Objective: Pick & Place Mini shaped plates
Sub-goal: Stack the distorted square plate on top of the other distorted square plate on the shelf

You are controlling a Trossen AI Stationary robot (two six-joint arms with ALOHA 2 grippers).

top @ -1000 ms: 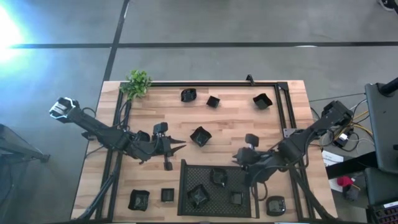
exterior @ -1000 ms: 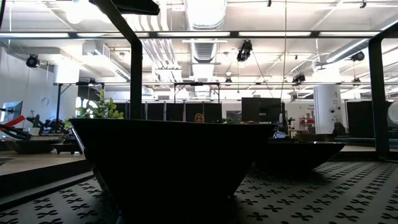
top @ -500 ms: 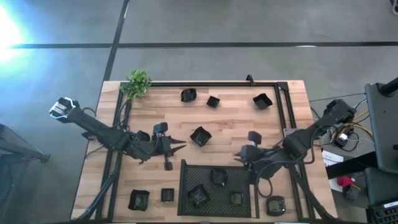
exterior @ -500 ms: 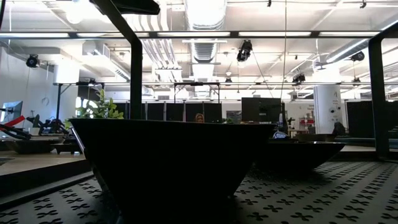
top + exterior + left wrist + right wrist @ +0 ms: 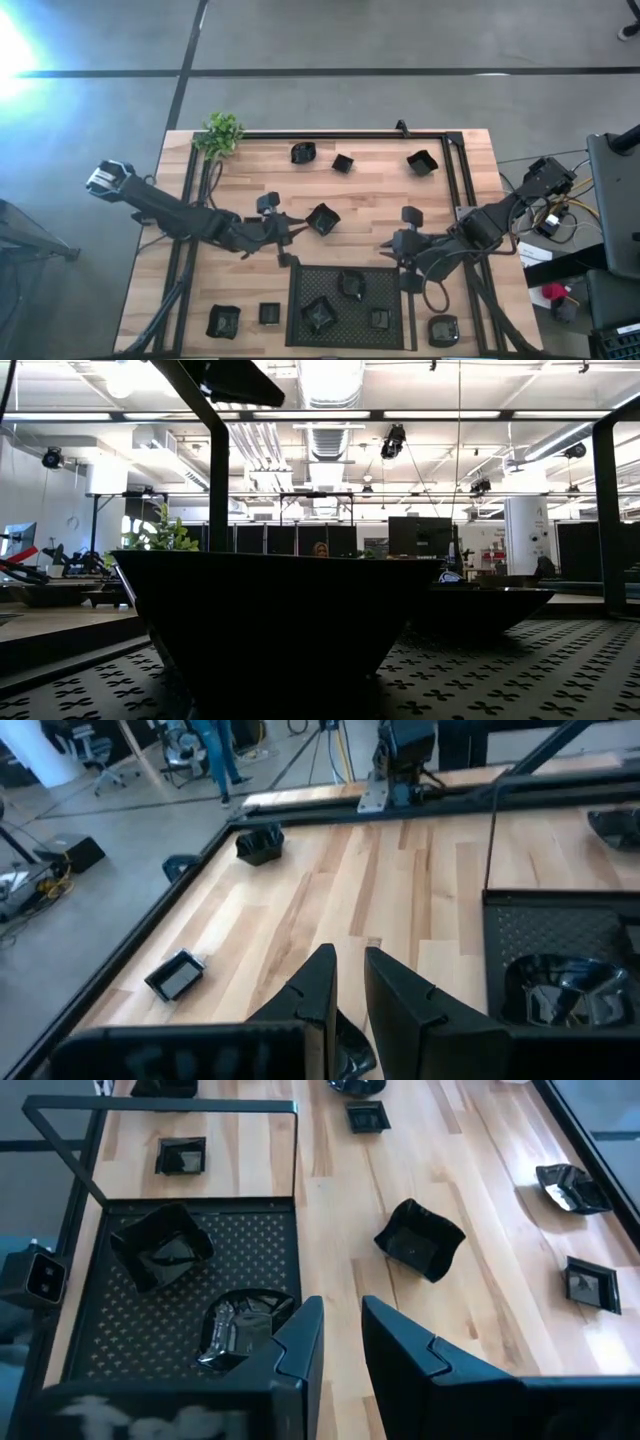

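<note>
Several small glossy black plates lie about. One angular plate rests flat on the wood mid-table. My left gripper reaches level from the left, its tips just short of that plate's left rim, narrowly open with nothing between the fingers; the plate's edge shows below them. Three plates sit in the black mesh tray. My right gripper hovers over the tray's far right corner, slanting down, narrowly open and empty.
More plates rest along the far edge and the near edge. A green plant stands at the far left corner. A black frame rail runs along the right side.
My left gripper has moved toward the table's right, closing on the mid-table plate. My right gripper has lifted slightly over the tray's far edge. No plate has moved.
</note>
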